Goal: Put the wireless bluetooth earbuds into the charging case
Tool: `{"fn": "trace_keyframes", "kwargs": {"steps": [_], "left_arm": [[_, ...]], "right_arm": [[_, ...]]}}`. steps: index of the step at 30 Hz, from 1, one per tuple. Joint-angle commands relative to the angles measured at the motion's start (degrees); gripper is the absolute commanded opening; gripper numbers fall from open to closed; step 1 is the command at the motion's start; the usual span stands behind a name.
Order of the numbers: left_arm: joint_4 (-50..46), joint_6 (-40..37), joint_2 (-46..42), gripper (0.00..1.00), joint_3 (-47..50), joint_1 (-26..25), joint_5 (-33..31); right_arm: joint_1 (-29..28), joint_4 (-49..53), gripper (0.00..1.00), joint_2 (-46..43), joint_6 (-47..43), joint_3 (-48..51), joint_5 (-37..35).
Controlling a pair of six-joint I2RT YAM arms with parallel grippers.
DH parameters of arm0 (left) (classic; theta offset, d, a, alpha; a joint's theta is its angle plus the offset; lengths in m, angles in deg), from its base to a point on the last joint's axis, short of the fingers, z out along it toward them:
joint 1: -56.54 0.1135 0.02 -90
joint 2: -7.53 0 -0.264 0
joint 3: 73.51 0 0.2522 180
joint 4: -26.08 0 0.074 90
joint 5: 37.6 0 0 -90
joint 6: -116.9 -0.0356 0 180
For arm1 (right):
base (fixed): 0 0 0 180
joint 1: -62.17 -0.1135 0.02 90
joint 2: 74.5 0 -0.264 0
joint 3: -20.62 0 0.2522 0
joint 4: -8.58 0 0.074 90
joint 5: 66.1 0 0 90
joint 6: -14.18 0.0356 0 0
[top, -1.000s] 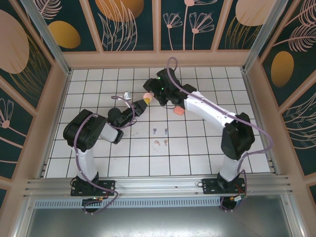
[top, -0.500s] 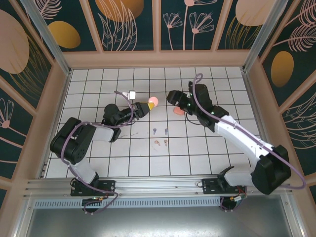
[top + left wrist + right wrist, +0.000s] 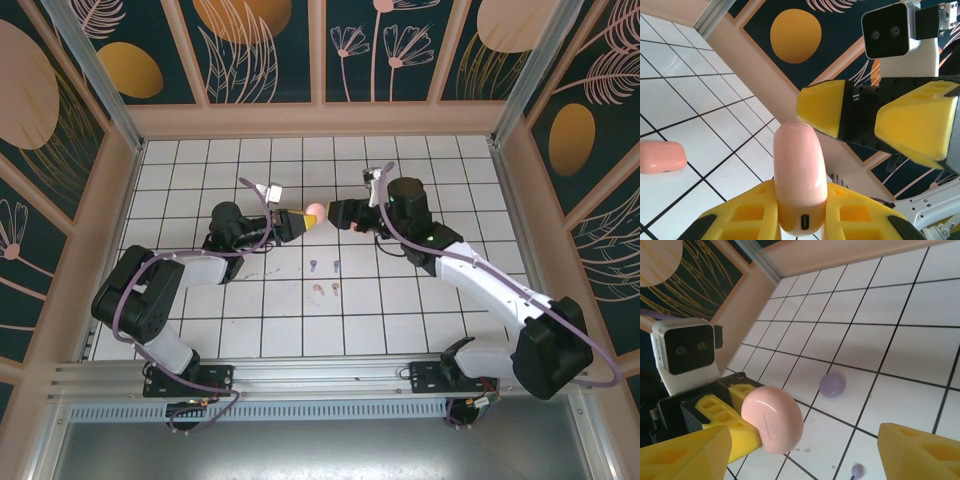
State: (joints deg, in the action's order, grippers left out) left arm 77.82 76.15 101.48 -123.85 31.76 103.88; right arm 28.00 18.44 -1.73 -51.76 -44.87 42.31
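Observation:
My left gripper point(image 3: 298, 218) is shut on a pale pink charging case point(image 3: 314, 211) and holds it above the tiles. In the left wrist view the closed case point(image 3: 799, 170) stands up between my yellow fingers point(image 3: 740, 215), its charging port facing the camera. My right gripper point(image 3: 338, 213) faces it from the right, open, with its fingers point(image 3: 825, 107) spread just past the case's tip and not touching it. In the right wrist view the case point(image 3: 772, 420) is ahead of my open right gripper point(image 3: 800, 460). Lilac earbuds point(image 3: 314, 266) and pink earbuds point(image 3: 319, 291) lie on the tiles nearer the bases.
A coral case point(image 3: 660, 156) lies closed on the floor to the left in the left wrist view. A lilac case point(image 3: 832, 384) rests on a tile below the grippers, with a lilac earbud point(image 3: 856, 470) nearer. Wooden walls point(image 3: 320, 120) enclose the tiled floor.
The left gripper carried the pink case slightly right. The right gripper, drawn back to the right half a second ago, has returned to face the case's tip.

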Motion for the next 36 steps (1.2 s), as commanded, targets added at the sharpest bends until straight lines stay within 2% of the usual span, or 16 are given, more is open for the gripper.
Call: {"fn": "trace_keyframes", "kwargs": {"steps": [1,8,18,23,26,30,36], "left_arm": [[-1.9,-2.5,-2.1,0.00,-2.1,-0.1,1.5],[-2.2,-2.6,-2.4,0.00,-2.5,-0.1,1.8],[-2.2,-2.8,-4.8,0.00,-1.7,-0.2,1.8],[-2.4,-3.0,-5.2,0.00,-1.3,-0.3,1.3],[-2.4,-3.1,-5.1,0.00,-1.3,-0.3,1.4],[-2.4,-3.1,-5.1,0.00,-1.3,-0.3,1.9],[-2.3,-2.7,-5.2,0.00,-1.7,-0.5,2.3]], "right_arm": [[-1.4,-2.8,0.77,2.5,-2.0,-2.0,2.5],[-2.0,-3.2,0.74,5.5,-1.9,-2.3,-0.3],[1.9,-4.0,0.67,8.2,0.9,0.4,-3.3],[2.5,-4.3,0.67,4.9,1.8,3.0,-2.6],[2.5,-4.8,0.67,1.6,2.3,4.6,-0.4],[2.5,-7.4,0.67,-1.9,1.9,6.2,6.0],[2.5,-9.1,0.64,-1.4,2.1,5.4,9.0]]}}
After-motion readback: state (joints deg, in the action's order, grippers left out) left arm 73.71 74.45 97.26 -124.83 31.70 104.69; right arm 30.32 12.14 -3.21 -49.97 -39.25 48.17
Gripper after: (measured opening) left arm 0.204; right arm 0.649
